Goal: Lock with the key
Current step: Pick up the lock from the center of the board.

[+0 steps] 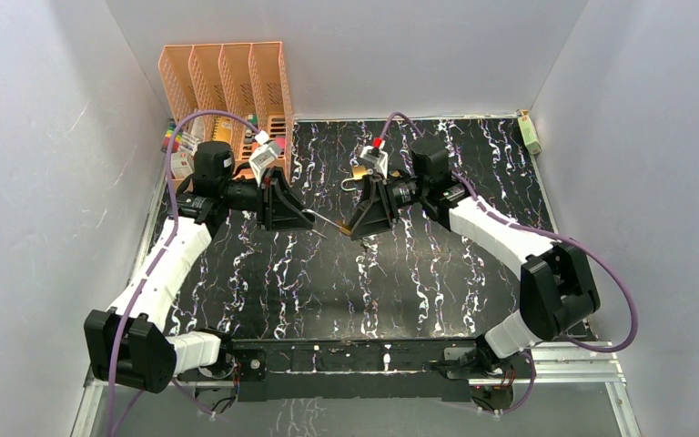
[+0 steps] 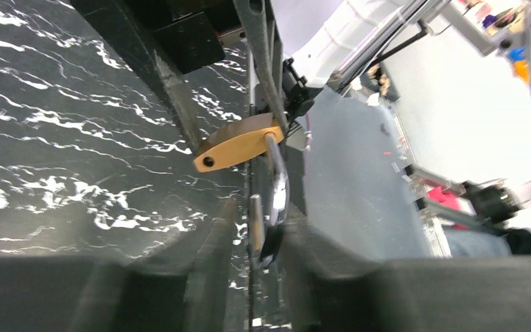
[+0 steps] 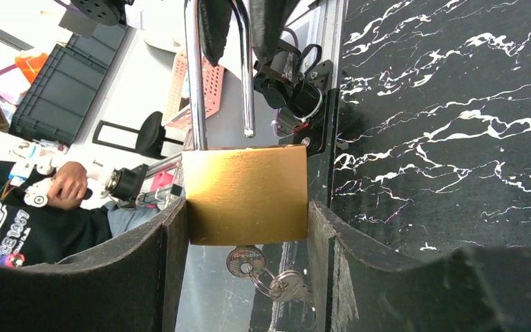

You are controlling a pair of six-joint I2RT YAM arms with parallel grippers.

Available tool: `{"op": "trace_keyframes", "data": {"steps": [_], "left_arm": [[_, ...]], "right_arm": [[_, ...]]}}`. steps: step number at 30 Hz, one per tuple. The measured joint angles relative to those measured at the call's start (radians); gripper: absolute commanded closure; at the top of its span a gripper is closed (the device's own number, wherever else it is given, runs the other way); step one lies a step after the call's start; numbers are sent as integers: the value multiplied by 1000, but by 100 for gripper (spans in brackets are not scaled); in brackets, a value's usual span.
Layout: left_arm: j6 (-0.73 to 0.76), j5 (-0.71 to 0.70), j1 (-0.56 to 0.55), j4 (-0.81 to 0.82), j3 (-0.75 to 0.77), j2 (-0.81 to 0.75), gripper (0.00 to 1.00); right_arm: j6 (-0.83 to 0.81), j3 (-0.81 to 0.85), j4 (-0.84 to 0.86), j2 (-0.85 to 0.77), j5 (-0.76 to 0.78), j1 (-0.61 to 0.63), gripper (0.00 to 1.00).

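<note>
My right gripper (image 1: pixel 351 228) (image 3: pixel 247 216) is shut on the brass padlock (image 3: pixel 245 194) and holds its body between both pads, above the table. The shackle (image 3: pixel 195 76) is open, with one leg out of the body. A key (image 3: pixel 246 261) sits in the keyhole at the bottom, and a second key (image 3: pixel 287 283) hangs from its ring. My left gripper (image 1: pixel 308 217) (image 2: pixel 266 256) faces the right one and is closing on the shackle (image 2: pixel 277 187). The padlock shows edge-on in the left wrist view (image 2: pixel 238 142).
An orange file rack (image 1: pixel 227 82) stands at the back left with small items beside it. A second brass padlock (image 1: pixel 359 172) lies on the black marbled table (image 1: pixel 328 291) behind the right gripper. A small green box (image 1: pixel 531 132) sits at the back right corner.
</note>
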Motion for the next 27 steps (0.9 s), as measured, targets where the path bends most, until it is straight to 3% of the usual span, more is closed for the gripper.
{"op": "trace_keyframes", "data": {"steps": [1, 4, 7, 12, 18, 22, 27], "left_arm": [[1, 1, -3, 0, 0, 3, 100], [5, 6, -9, -3, 0, 5, 100], [10, 8, -10, -4, 0, 10, 100], [-19, 42, -10, 19, 0, 23, 100], [-34, 63, -13, 29, 21, 53, 100], [-54, 50, -13, 66, 58, 47, 100], [-415, -24, -13, 586, -29, -18, 100]], "right_arm": [[2, 0, 2, 7, 0, 0, 70], [16, 0, 2, 29, 3, 1, 64], [18, 1, -1, 35, 2, 1, 34], [-34, 59, -101, 35, 17, 2, 4], [-104, 119, -159, 18, 113, -7, 1], [-94, 14, -50, -94, 253, -14, 1], [-26, -219, 271, -272, 406, -15, 2]]}}
